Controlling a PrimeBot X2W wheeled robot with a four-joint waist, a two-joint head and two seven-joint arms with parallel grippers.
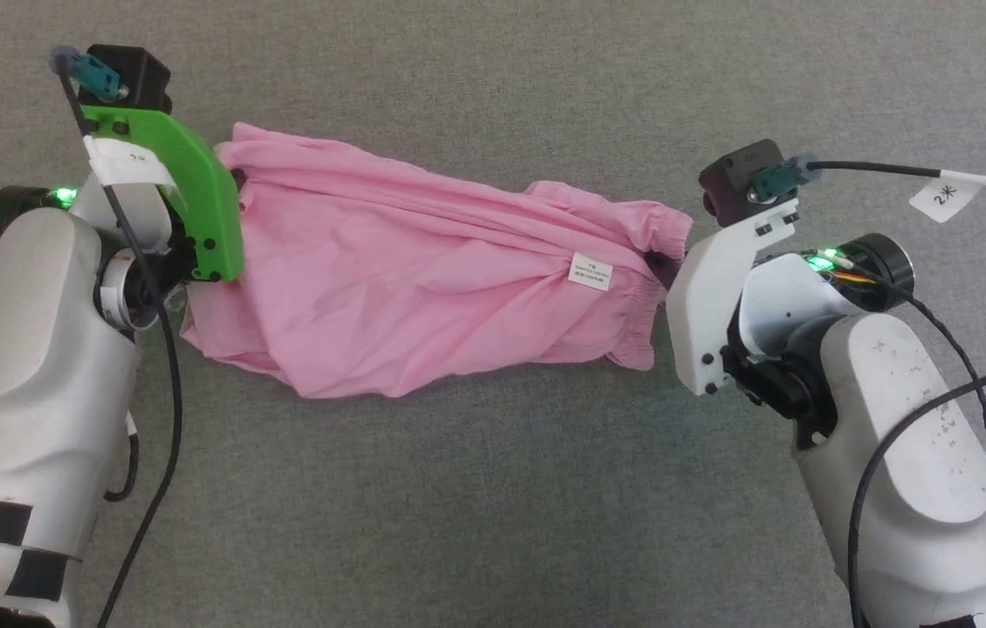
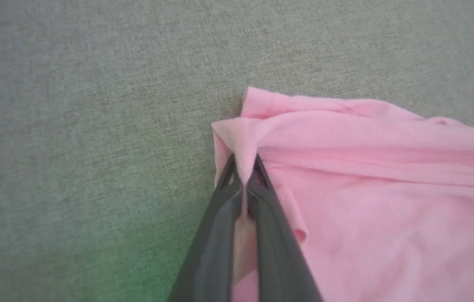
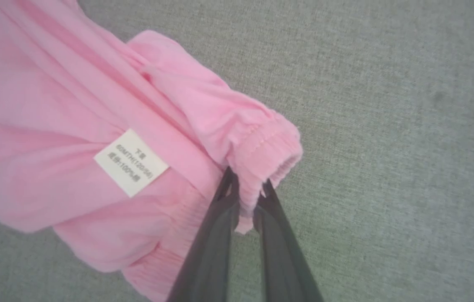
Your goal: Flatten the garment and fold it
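The pink garment [image 1: 406, 279] lies bunched and stretched between my two arms on the grey cloth surface, its white label [image 1: 590, 269] facing up near the right end. My left gripper [image 2: 244, 178] is shut on a folded corner of the garment [image 2: 346, 167] at its left end. In the head view the green wrist mount [image 1: 196, 201] hides those fingers. My right gripper [image 3: 246, 188] is shut on the gathered, elastic-looking edge of the garment [image 3: 203, 109], close to the label [image 3: 131, 162]. In the head view that gripper [image 1: 663, 262] meets the cloth's right end.
Grey fabric surface [image 1: 493, 488] spreads all around the garment, wide in front and behind. Black cables run along both forearms, one with a white tag [image 1: 947, 196] at the right.
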